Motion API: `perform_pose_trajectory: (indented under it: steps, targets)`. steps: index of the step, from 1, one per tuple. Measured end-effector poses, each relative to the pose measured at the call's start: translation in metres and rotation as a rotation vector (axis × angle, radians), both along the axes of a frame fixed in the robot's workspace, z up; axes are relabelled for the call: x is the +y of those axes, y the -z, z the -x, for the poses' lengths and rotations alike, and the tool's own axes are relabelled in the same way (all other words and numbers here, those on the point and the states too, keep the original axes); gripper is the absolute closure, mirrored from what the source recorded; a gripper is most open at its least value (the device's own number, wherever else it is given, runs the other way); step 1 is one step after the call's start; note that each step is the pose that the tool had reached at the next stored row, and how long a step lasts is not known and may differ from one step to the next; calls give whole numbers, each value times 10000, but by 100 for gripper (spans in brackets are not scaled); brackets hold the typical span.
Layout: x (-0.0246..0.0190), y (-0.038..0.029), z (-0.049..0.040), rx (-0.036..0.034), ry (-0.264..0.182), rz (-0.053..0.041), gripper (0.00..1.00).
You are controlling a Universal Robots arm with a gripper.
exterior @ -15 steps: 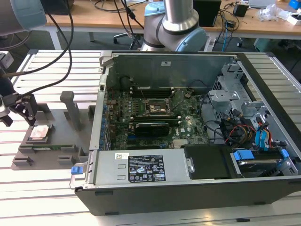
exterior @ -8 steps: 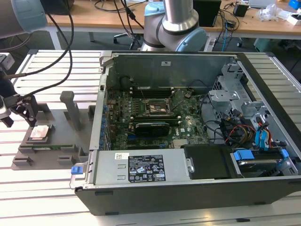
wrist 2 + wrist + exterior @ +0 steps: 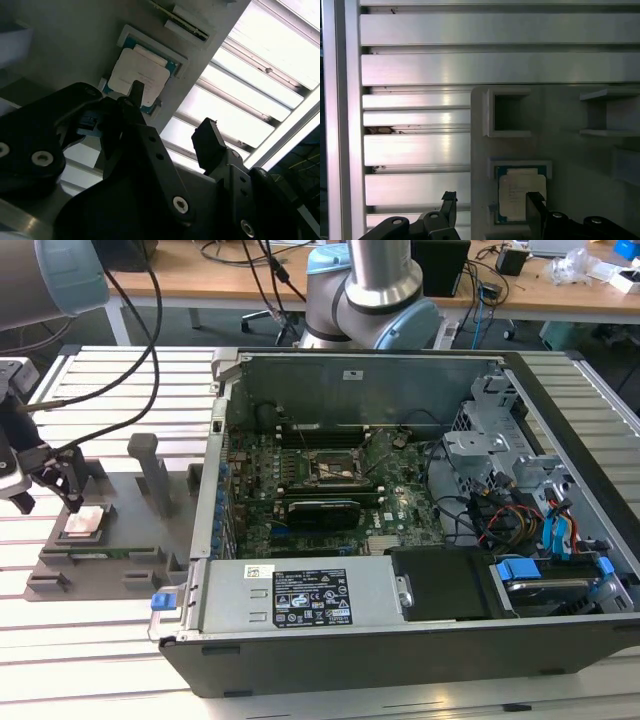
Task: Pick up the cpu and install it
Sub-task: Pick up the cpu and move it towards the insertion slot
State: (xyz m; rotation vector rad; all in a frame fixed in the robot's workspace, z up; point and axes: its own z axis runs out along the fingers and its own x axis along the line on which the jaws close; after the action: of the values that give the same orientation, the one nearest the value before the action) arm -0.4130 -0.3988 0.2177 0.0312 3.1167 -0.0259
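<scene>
Cpu (image 3: 522, 200) lid print illegible, claw (image 3: 491, 196) spread above

Case: large black open computer case (image 3: 420, 635), lying on slatted aluminium table (image 3: 90, 660).
Fixture: grey plastic block with posts (image 3: 150, 465), just beside the case.

A dark finger (image 3: 135, 95) is covering one edge of the cpu (image 3: 139, 70) in the second wrist view — another is masking a corner of it in the first wrist view. The picture's edge there is cutting off the gripper (image 3: 492, 196) body, and the exterior view's top edge is cropping the arm (image 3: 385, 270).
</scene>
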Motion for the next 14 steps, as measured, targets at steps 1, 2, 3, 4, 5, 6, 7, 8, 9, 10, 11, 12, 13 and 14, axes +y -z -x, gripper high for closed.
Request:
perform_pose_trajectory:
  steps: [1, 2, 3, 4, 5, 6, 7, 8, 9, 10, 11, 12, 13, 14]
  targets:
    - [0, 8, -29, 1, -3, 42, 34]
    - [0, 15, -57, 3, -7, 71, 34]
    - [0, 21, -78, 5, -9, 91, 34]
    - [0, 27, -101, 6, -12, 111, 34]
    - [0, 33, -123, 8, -15, 131, 34]
    - [0, 41, -146, 9, -20, 151, 34]
    - [0, 47, -165, 11, -28, 164, 34]
    - [0, 56, -191, 15, -41, 175, 34]
    - [0, 62, -210, 16, -50, 180, 34]
    - [0, 70, -231, 17, -60, 186, 34]
    - [0, 78, -245, 18, -68, 191, 34]
    - [0, 88, -257, 19, -74, 193, 34]
    - [0, 110, -274, 24, -86, 194, 34]
    - [0, 124, -280, 25, -94, 194, 34]
